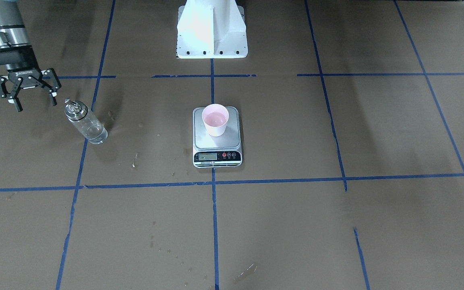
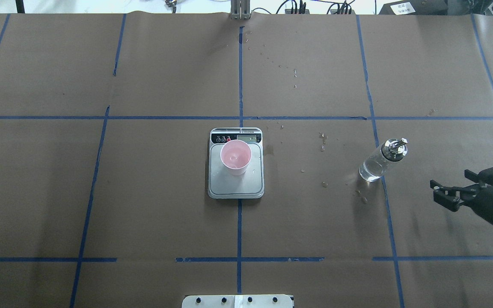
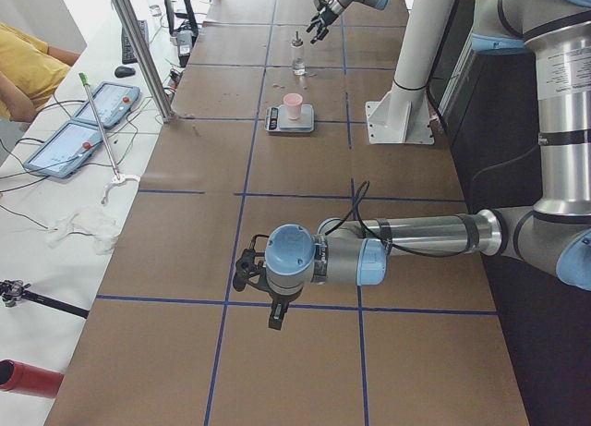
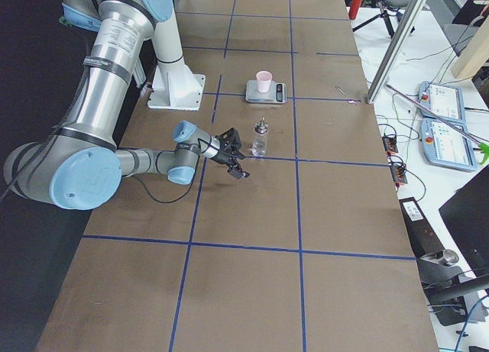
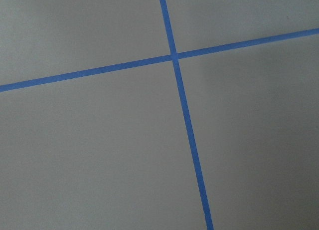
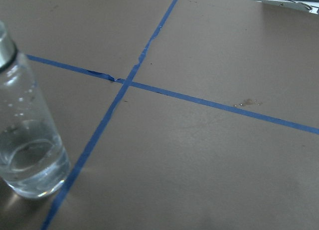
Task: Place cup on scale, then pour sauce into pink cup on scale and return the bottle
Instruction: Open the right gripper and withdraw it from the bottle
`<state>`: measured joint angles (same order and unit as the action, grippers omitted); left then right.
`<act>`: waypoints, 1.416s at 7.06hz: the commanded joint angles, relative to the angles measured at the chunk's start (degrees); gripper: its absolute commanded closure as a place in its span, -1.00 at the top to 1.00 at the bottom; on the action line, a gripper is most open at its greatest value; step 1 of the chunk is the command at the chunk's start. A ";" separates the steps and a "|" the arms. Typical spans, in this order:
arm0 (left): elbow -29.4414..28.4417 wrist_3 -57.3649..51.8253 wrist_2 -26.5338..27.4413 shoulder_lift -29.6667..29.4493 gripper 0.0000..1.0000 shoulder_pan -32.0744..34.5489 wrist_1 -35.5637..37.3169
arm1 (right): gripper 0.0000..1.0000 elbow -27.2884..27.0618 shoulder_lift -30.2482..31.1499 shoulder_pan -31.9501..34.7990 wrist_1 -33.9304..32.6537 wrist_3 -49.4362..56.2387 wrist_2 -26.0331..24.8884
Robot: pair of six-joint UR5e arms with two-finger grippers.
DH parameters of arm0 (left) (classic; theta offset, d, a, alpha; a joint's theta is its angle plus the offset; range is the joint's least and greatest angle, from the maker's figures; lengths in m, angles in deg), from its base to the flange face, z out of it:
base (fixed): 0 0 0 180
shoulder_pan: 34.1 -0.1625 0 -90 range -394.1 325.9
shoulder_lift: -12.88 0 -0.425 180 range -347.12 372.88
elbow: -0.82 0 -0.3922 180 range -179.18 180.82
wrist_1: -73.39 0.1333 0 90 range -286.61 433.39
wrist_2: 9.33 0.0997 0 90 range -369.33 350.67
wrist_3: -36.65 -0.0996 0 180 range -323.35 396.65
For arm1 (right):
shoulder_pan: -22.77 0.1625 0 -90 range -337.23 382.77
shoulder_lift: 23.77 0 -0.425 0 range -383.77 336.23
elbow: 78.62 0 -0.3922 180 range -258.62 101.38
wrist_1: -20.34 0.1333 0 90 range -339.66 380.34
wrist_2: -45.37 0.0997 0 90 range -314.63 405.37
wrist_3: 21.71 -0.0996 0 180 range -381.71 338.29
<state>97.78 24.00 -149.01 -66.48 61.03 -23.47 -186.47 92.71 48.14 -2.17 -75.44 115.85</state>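
The pale pink cup (image 1: 215, 120) stands upright on the steel scale (image 1: 217, 153) at the table's middle, also in the overhead view (image 2: 235, 157). The clear glass bottle (image 1: 86, 123) with a silver spout cap stands upright on the table on the robot's right (image 2: 381, 161), holding clear sauce in its lower part (image 6: 25, 150). My right gripper (image 1: 36, 105) is open and empty, beside the bottle and apart from it (image 2: 445, 184). My left gripper (image 3: 263, 297) shows only in the exterior left view, low over bare paper far from the scale; it is open.
The white robot base (image 1: 212, 32) stands behind the scale. Blue tape lines (image 5: 174, 58) cross the brown paper. Small wet drops (image 2: 323, 141) lie between scale and bottle. Tablets (image 3: 92, 121) and cables lie past the table's far edge.
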 commanded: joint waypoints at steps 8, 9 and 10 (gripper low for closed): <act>0.16 0.00 -0.24 -0.09 1.00 -0.03 -0.97 | 1.00 6.29 -25.29 69.44 -60.71 51.25 64.88; 0.16 0.00 -0.24 -0.09 1.00 -0.03 -1.05 | 1.00 3.38 -26.38 69.90 -70.64 53.70 57.57; 0.16 0.00 -0.24 -0.09 1.00 -0.03 -0.97 | 1.00 3.78 -18.74 69.73 -66.39 58.68 54.10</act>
<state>97.94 24.00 -149.25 -66.56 61.00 -24.47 -181.47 69.26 117.43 -65.36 -21.77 175.12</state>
